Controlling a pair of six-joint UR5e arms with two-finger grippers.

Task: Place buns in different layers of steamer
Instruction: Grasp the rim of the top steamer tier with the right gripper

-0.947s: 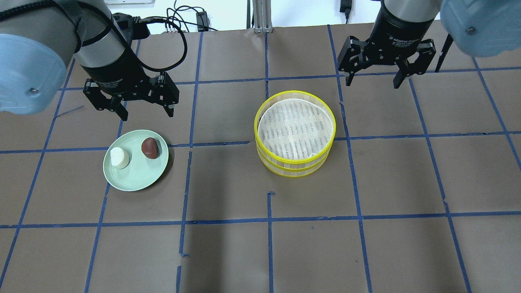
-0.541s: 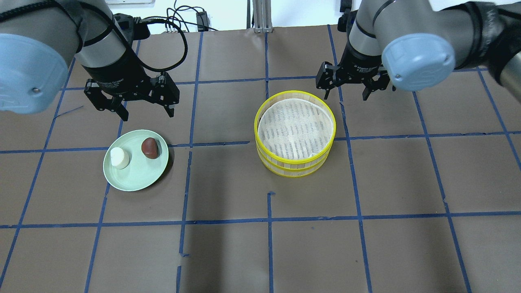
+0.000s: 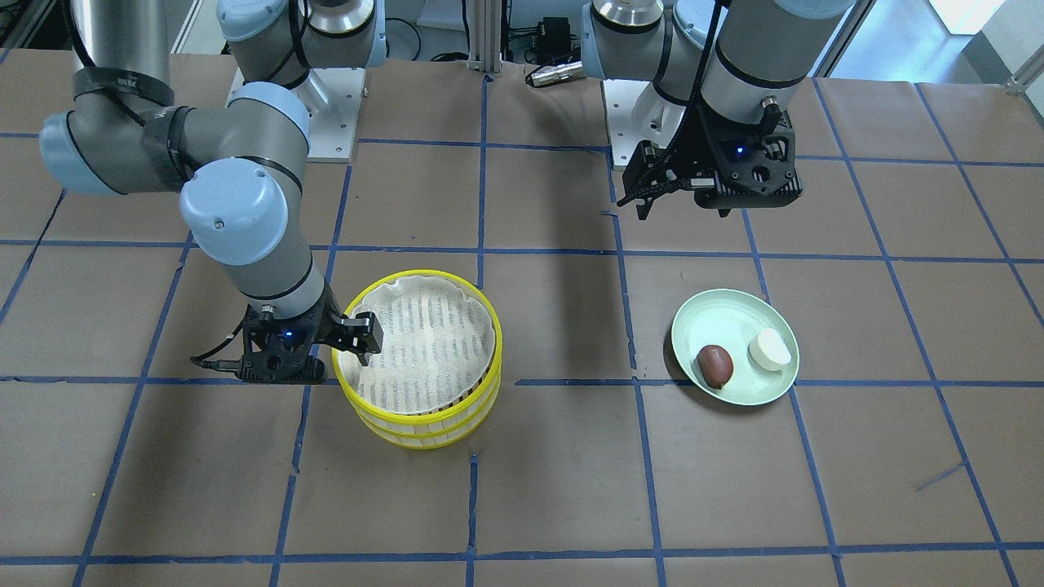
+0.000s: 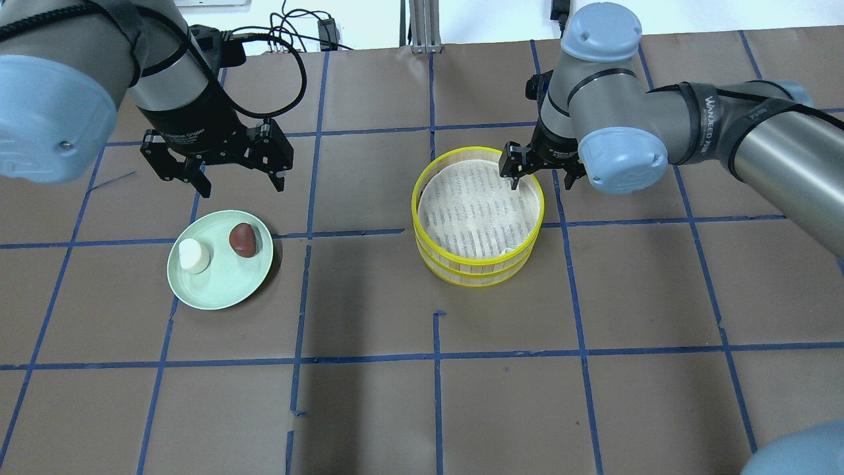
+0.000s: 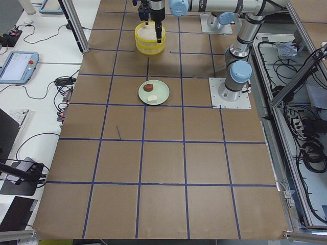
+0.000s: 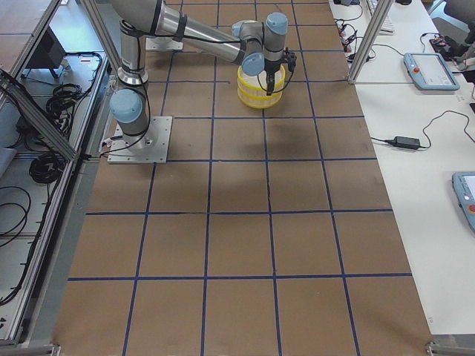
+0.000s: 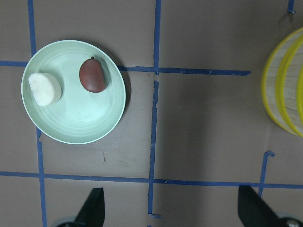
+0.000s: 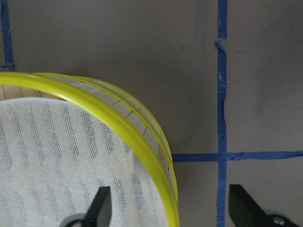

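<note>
- The right gripper [image 4: 541, 175] has its jaws spread wide and straddles the steamer's rim at about 1 o'clock in the overhead view. One finger [image 8: 99, 208] is over the cloth and the other is outside, over the bench. Whether either finger touches the rim cannot be told.
- The left gripper [image 4: 241, 186] also has its jaws wide apart. It hangs above the bench at 12 o'clock of the plate.
- The steamer is two tiers stacked, the top tier [image 4: 415, 204] sitting on the lower tier [image 4: 478, 278]. Both have yellow rims and pale slatted sides.
- A white cloth [image 4: 471, 211] with grey dashes lines the top tier.
- The plate [image 4: 224, 284] is pale green and lies at 9 o'clock of the steamer, well apart from it.
- Both buns lie on the plate, apart from each other. The white bun [image 4: 193, 255] is toward 9 o'clock and the brown bun [image 4: 242, 239] toward 1 o'clock.
- The bench [image 4: 659, 297] is covered in brown paper, which blue tape [image 4: 435, 356] divides into squares. The tape is torn and broken in places.
- Each arm stands on a grey metal base plate [image 5: 230, 94] bolted at the bench's edge.
- Along one side of the bench stand white tables. They carry a teach pendant [image 5: 18, 66], a power brick [image 6: 406, 141] and loose cables.
- Aluminium frame posts stand around the cell.
</note>
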